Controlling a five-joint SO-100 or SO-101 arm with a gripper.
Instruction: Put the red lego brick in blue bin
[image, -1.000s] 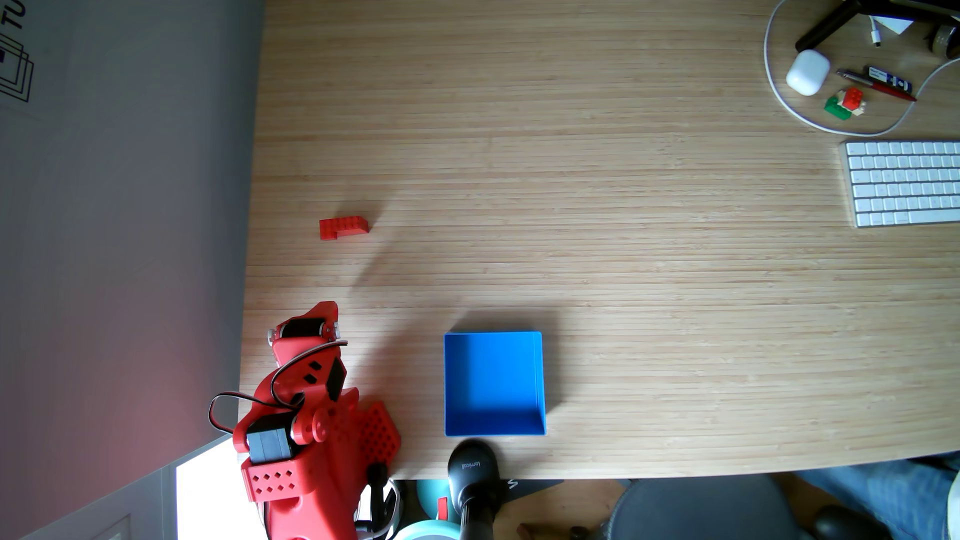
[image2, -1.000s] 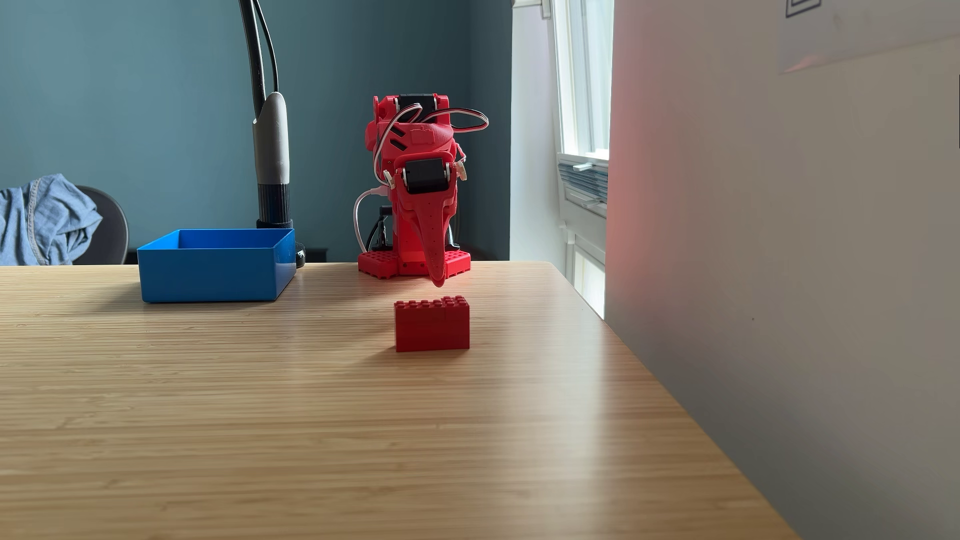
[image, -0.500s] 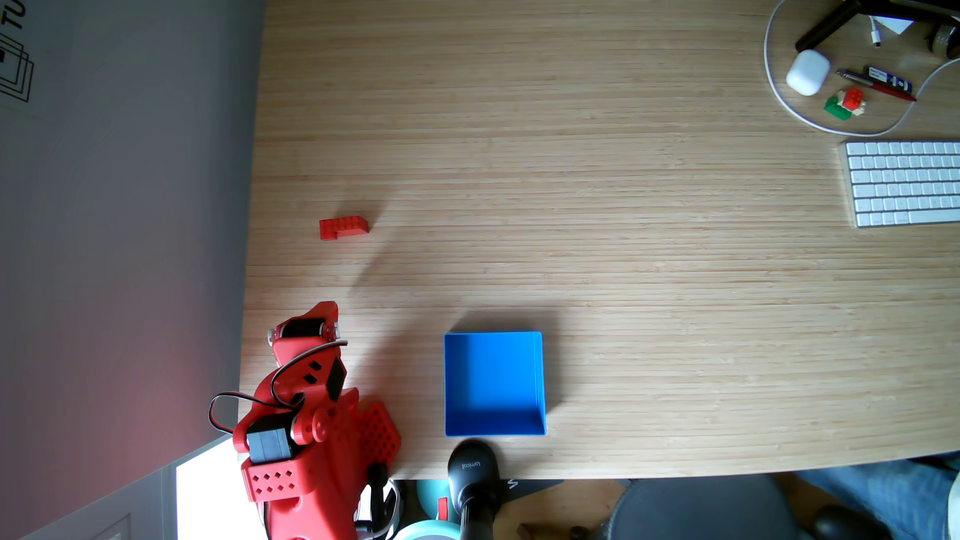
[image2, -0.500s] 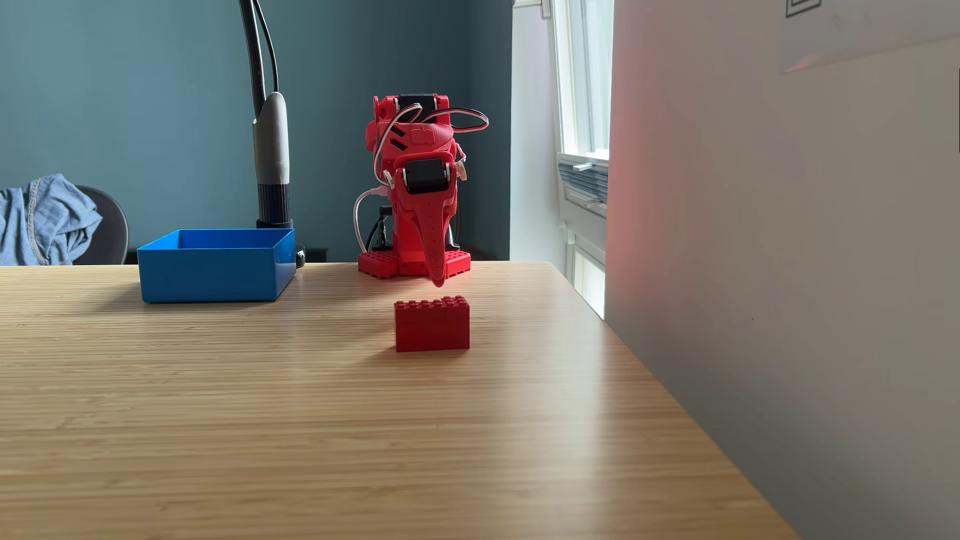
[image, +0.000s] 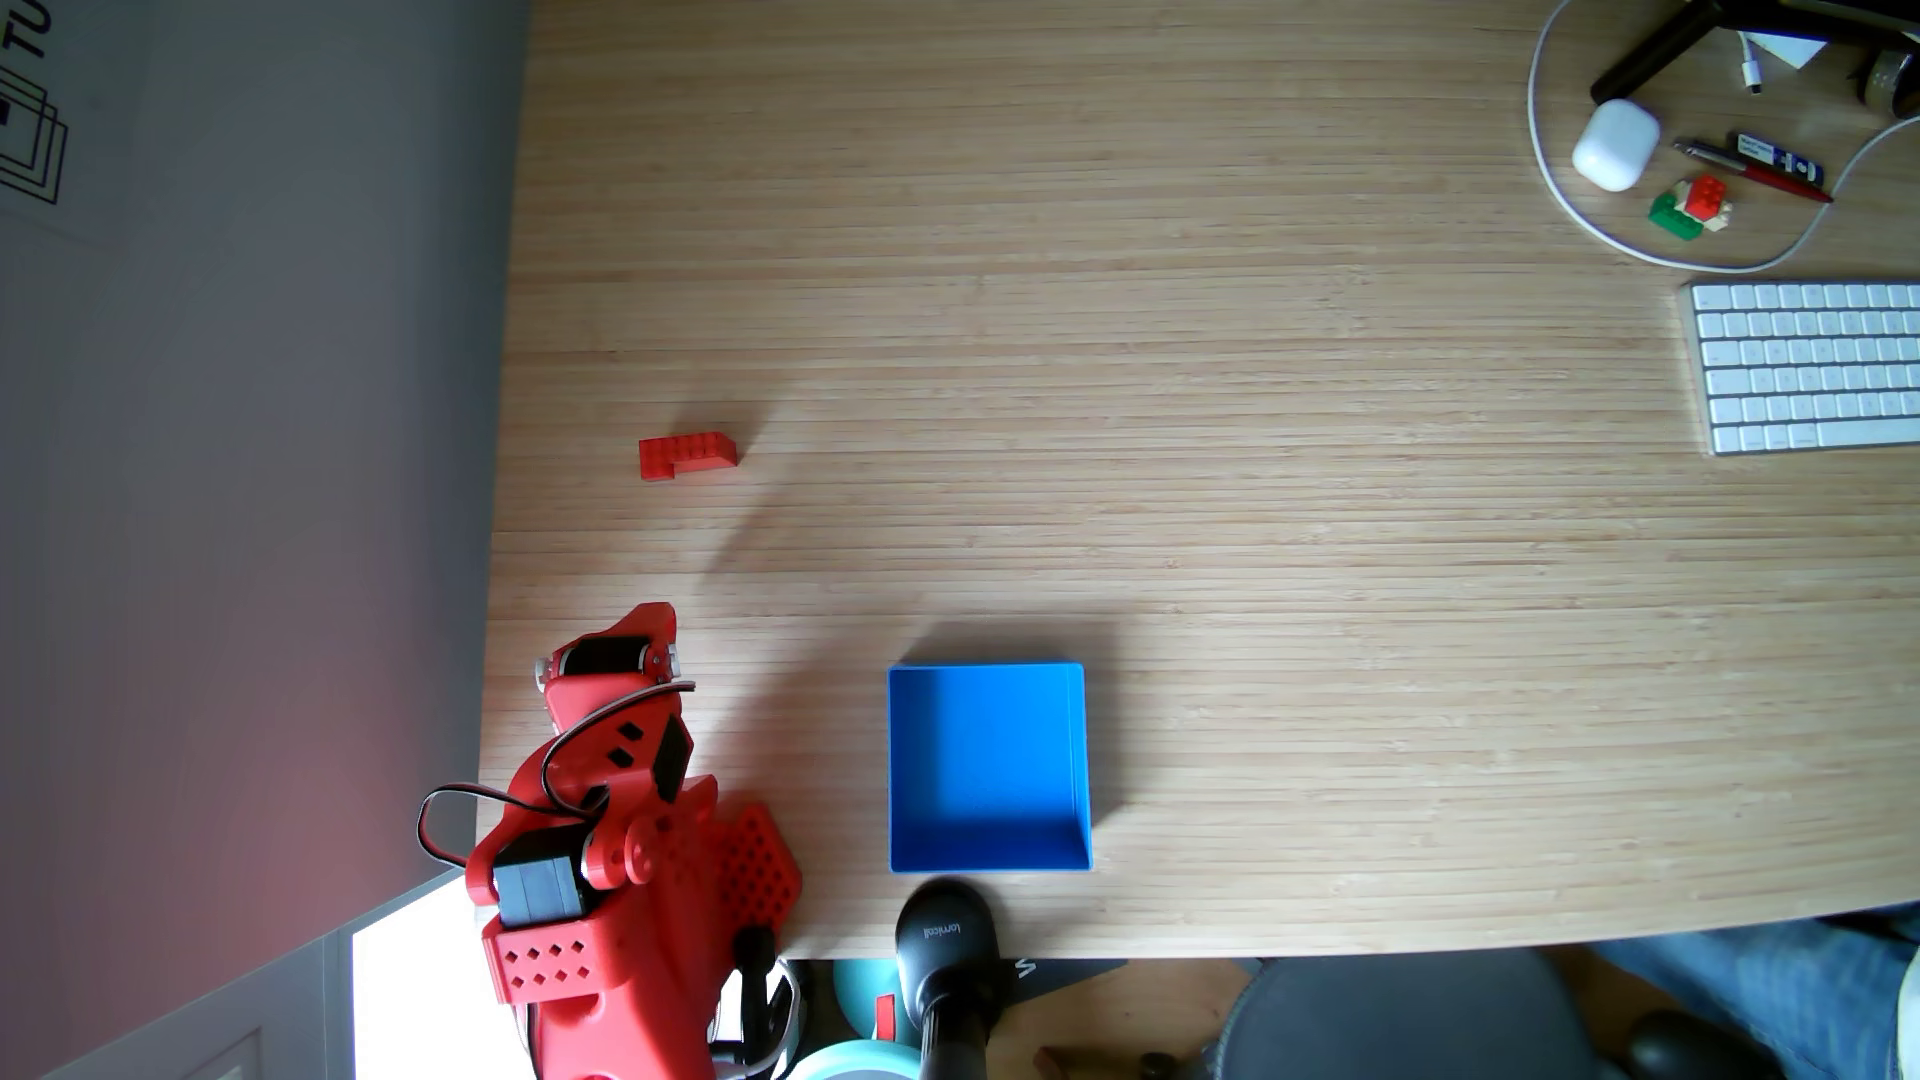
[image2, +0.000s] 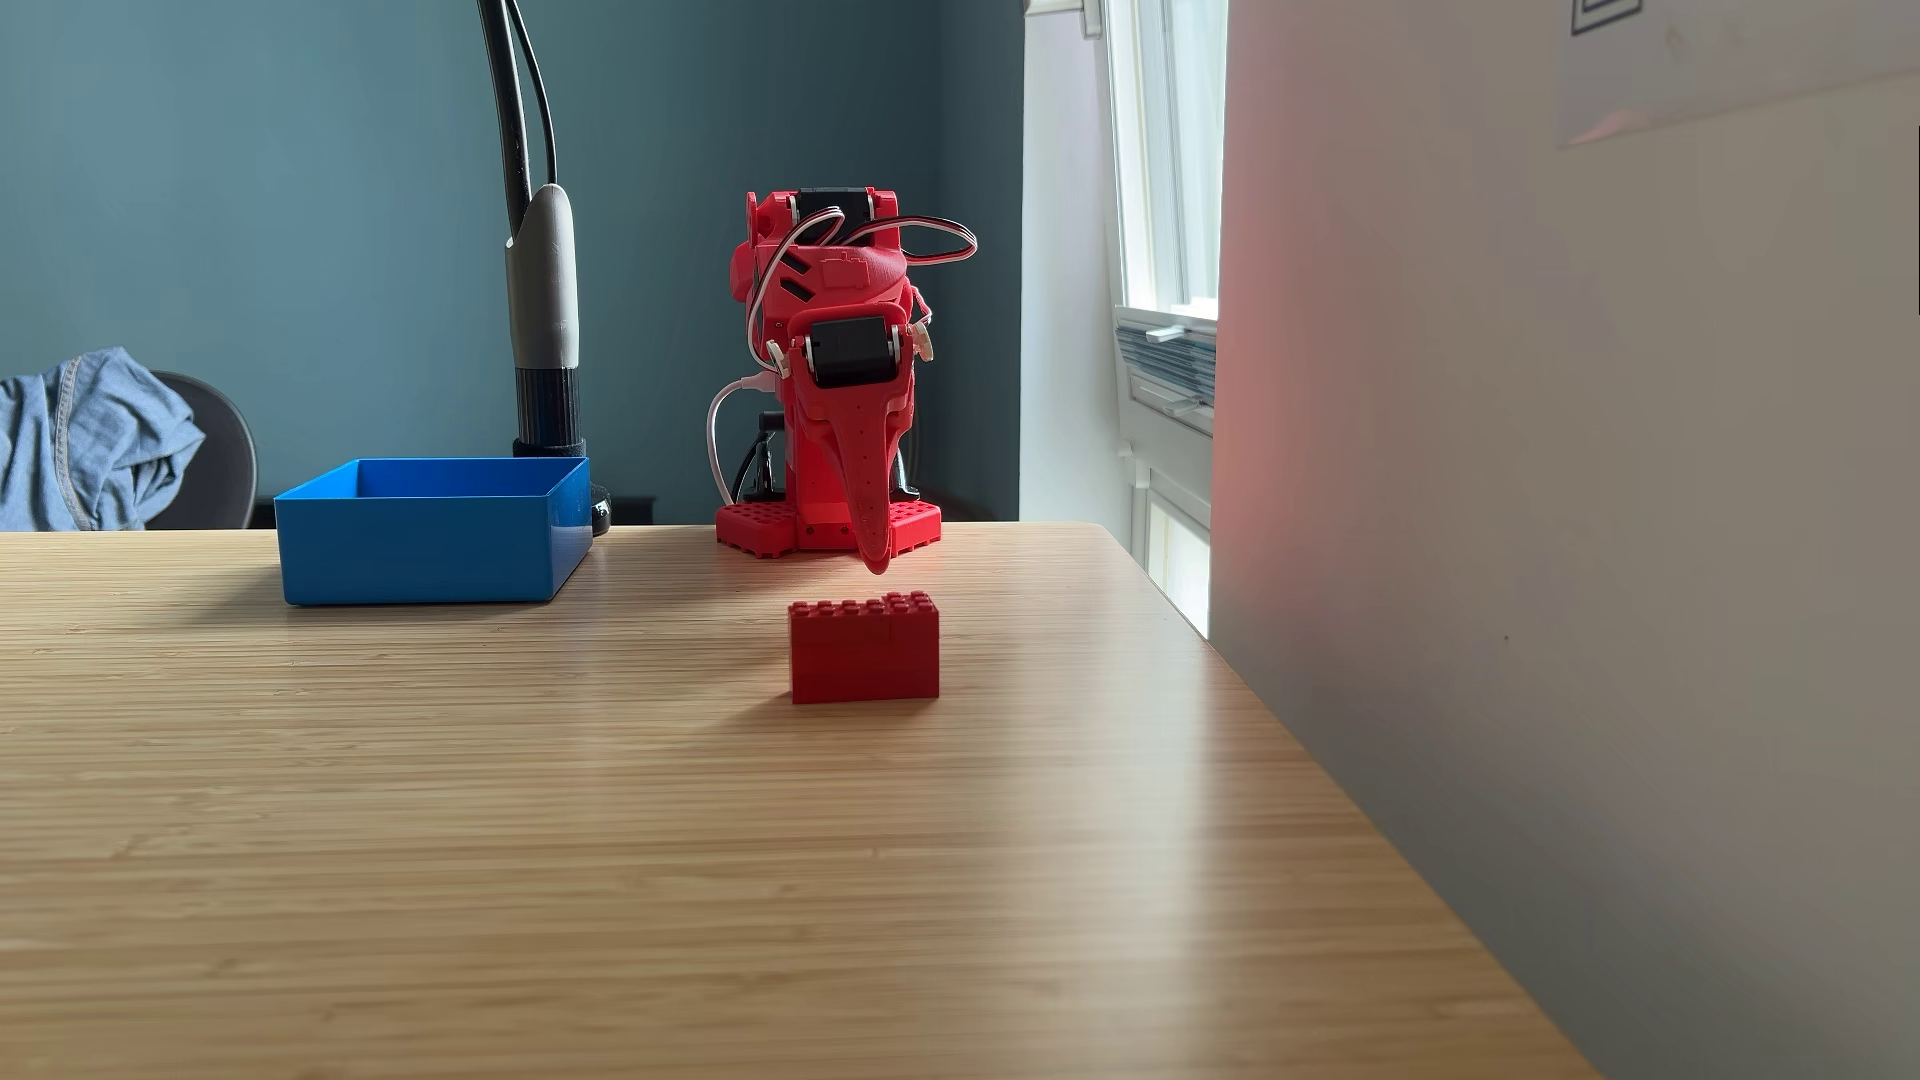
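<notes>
The red lego brick (image: 686, 455) (image2: 864, 649) stands alone on the wooden table, a studded L-shaped piece. The blue bin (image: 987, 768) (image2: 426, 550) sits open and empty near the table's lower edge in the top-down fixed view, to the right of the red arm's base. My gripper (image: 655, 615) (image2: 878, 566) hangs folded at the arm's base, tip pointing down just above the table. Its fingers are together and hold nothing. It is well short of the brick, and the bin lies off to its side.
A grey wall panel (image: 260, 415) (image2: 1558, 519) borders the table close to the brick. A black stand (image: 945, 935) (image2: 540, 312) rises behind the bin. A keyboard (image: 1808, 363), white case (image: 1614, 145), pens and a small brick stack (image: 1691, 206) lie at the far corner.
</notes>
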